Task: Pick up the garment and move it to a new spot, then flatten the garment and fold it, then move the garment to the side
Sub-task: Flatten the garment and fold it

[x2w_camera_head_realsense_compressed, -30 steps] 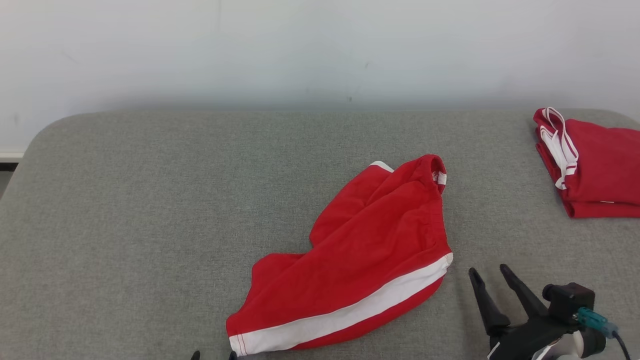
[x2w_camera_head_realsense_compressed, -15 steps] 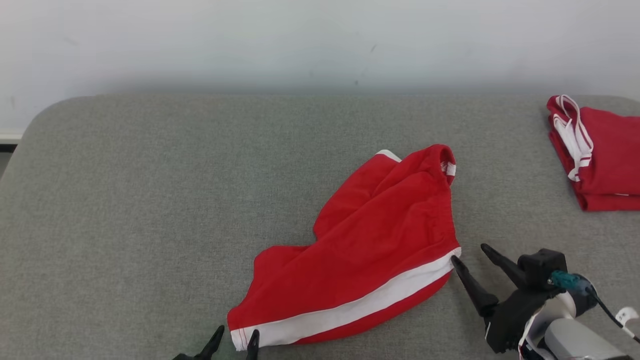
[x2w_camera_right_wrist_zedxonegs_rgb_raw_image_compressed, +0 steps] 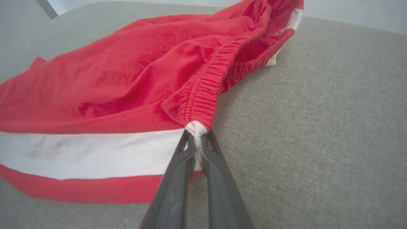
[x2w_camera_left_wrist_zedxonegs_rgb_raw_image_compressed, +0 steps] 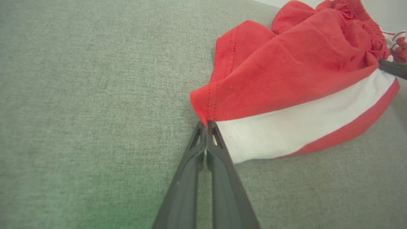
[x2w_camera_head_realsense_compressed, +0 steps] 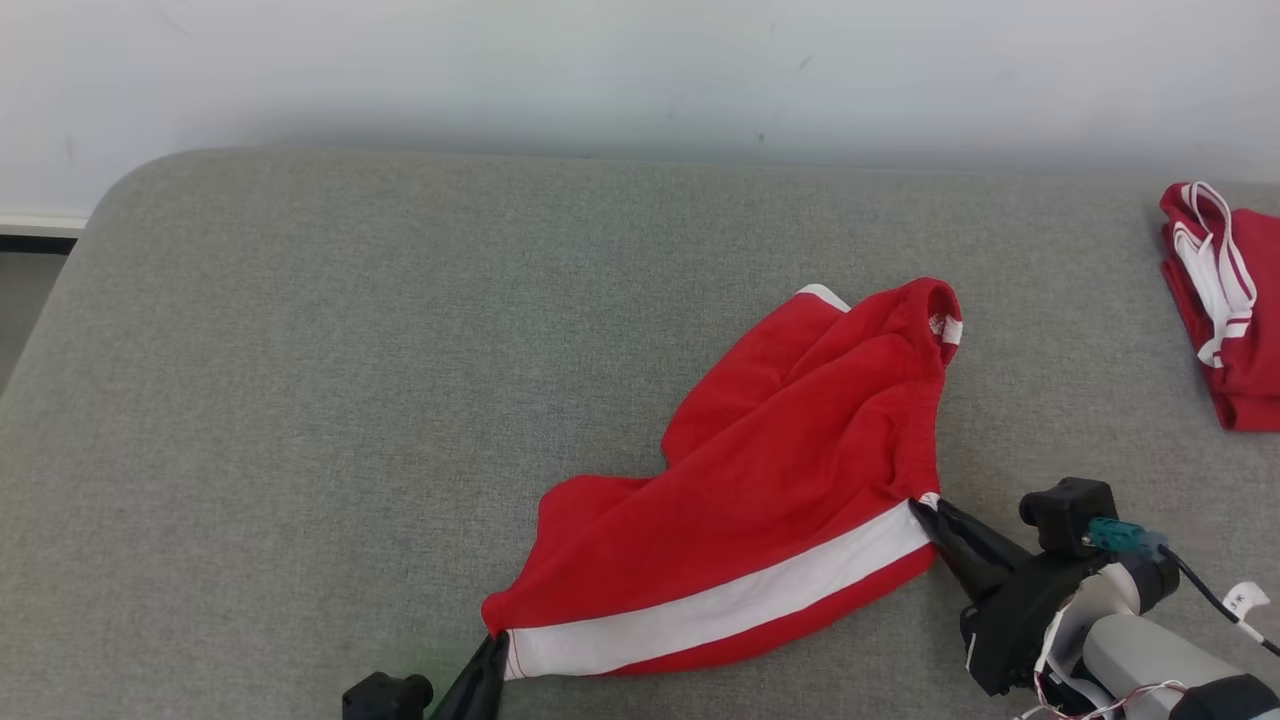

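Left wrist view: the left fingers [x2w_camera_left_wrist_zedxonegs_rgb_raw_image_compressed: 189, 178] are pressed together, their tips pinching the hem corner of the garment [x2w_camera_left_wrist_zedxonegs_rgb_raw_image_compressed: 292, 70] where the white side stripe meets the red cloth. In the right wrist view the right fingers [x2w_camera_right_wrist_zedxonegs_rgb_raw_image_compressed: 175, 178] are clamped too, with a bit of white and red fabric caught between the tips at the end of the gathered waistband.

The garment is a pair of red shorts with a broad white stripe. It lies crumpled on the grey padded counter [x2w_camera_head_realsense_compressed: 350, 400], right of centre in the head view and toward the near edge. The stripe runs almost straight from one grip to the other, and the rest of the cloth bunches away toward the far side.

Bare grey cloth stretches from the garment to the counter's rounded far-left corner and back to the pale wall [x2w_camera_head_realsense_compressed: 600, 70] along the far edge. A folded stack of red clothes [x2w_camera_head_realsense_compressed: 1235, 330] with white trim sits at the right edge of the head view, well apart from the garment, with a band of bare counter between them.

The left arm comes in at the bottom edge of the head view, its fingers low and slanting up and to the right. The right arm enters from the lower right corner, a pale forearm behind a dark wrist block with a teal plug and cable. Its fingers lie low over the counter and point up-left to the waistband.
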